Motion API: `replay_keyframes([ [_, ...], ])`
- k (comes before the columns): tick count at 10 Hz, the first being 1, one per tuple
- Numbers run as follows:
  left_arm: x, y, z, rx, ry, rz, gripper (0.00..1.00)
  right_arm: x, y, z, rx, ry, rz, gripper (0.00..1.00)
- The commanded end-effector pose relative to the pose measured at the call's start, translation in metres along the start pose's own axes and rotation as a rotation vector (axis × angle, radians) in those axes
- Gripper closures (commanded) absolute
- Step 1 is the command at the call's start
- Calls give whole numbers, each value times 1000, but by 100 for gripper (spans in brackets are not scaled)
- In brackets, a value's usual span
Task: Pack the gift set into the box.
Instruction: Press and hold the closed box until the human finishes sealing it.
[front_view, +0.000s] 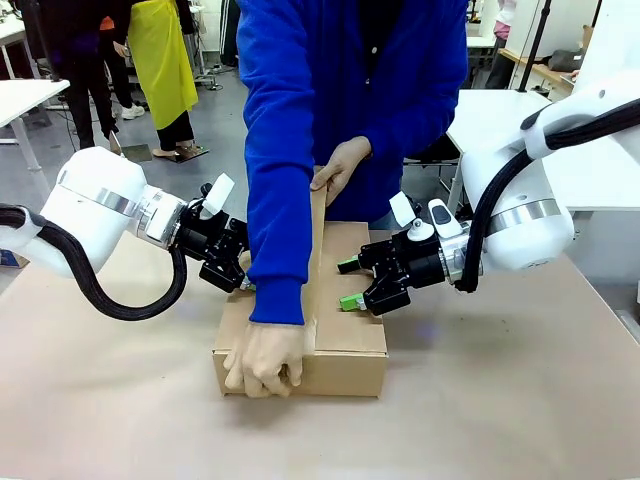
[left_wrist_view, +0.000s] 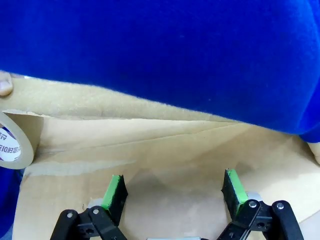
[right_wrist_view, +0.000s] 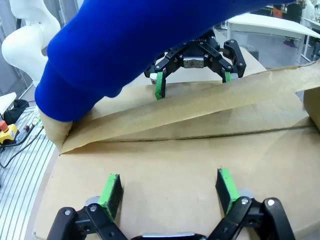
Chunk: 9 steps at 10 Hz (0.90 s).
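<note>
The closed brown corrugated cardboard carton (front_view: 345, 335) is being taped by the person's hands (front_view: 264, 358) while the left gripper (left_wrist_view: 172, 192) and right gripper (front_view: 347, 284), jaws wide open and empty, are being pressed on its flaps until sealing is judged done.

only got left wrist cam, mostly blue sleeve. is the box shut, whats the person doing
observer: The box has its top flaps down. The person's hand presses brown tape over the near edge.
operator: is the tape down along the seam
observer: Not yet. The person's other hand holds the strip up off the top, stretched taut.
operator: wheres the right gripper
observer: The right gripper is open, low over the box top, across the strip from the left gripper, which is also open.
</note>
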<state>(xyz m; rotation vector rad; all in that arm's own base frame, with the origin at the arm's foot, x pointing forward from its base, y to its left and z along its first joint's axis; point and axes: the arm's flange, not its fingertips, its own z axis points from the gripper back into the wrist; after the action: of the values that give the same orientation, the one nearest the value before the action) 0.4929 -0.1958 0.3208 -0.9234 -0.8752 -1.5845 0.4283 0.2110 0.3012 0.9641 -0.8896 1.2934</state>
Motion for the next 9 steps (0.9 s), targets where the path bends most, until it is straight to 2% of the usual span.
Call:
replay_keyframes([
  [1,-3,0,0,-2,-2,-2,0,-3,1,0,-3,2,-5,0],
  [9,-3,0,0,-2,-2,-2,0,-3,1,0,-3,2,-5,0],
])
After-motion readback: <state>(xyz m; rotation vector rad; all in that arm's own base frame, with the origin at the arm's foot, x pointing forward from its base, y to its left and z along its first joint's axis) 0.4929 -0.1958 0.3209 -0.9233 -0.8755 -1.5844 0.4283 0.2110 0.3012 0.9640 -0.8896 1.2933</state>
